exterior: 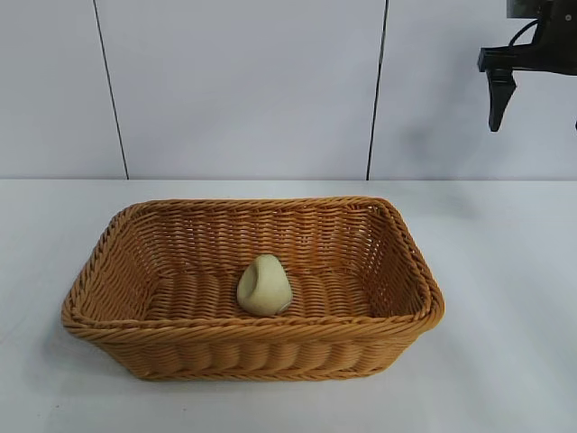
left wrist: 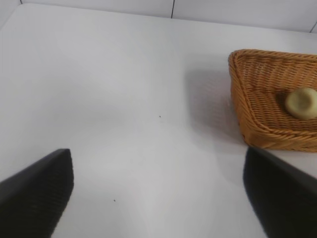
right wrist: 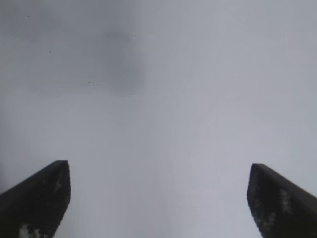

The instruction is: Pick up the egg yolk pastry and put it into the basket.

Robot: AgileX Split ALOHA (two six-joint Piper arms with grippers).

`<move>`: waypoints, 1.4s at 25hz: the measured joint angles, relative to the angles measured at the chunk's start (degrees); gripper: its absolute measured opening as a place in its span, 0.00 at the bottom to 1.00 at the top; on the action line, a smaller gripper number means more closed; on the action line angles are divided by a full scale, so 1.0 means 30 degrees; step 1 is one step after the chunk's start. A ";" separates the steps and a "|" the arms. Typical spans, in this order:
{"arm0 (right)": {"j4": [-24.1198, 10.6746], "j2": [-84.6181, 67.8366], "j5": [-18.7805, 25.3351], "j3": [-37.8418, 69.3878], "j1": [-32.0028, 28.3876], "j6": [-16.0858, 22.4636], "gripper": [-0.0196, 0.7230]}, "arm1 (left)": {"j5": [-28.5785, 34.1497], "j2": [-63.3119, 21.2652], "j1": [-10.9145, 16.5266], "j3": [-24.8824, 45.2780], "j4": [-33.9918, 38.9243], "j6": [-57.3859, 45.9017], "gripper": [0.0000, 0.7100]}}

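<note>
Exterior view: wicker basket resting on the white bench, long side toward the camera. Egg yolk pastry lying inside it on the woven floor, near the front wall, roughly mid-length, fold turned up. Right tool hanging high at the upper right edge, well apart from the basket and above the bench; only one dark finger fully visible, pointing down, the other cut off by the picture's edge. Left tool not seen here. Pale wall panels with dark seams behind.

Left wrist view: left tool spread wide, two dark fingers at the lower corners with bare bench between them, gripping nothing. Basket ahead of this tool and off to one side, beyond the finger on that side, only one end with its two corners showing. Pastry inside it, well apart from the fingers. Faint shadow on the bench beside the basket's outer wall.

Right wrist view: right tool spread wide, both dark fingers far apart at the lower corners, empty. Only plain bench under and ahead of it, with a soft grey shadow ahead of the fingertips and a few tiny dark specks. Basket and pastry not in this view.
</note>
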 joint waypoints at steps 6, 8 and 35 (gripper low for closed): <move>0.0083 -0.3294 -0.0031 0.4794 0.0018 -0.0115 0.96 | 0.0017 0.0000 0.0000 0.0000 0.0000 0.0000 0.94; 0.0134 -0.5201 -0.0031 0.7325 0.0018 -0.0201 0.96 | 0.0017 0.0000 0.0000 0.0000 0.0000 0.0000 0.94; 0.1295 -3.7150 -0.3404 2.8282 0.0018 -0.2411 0.96 | 0.0017 0.0000 0.0000 0.0000 0.0000 0.0000 0.94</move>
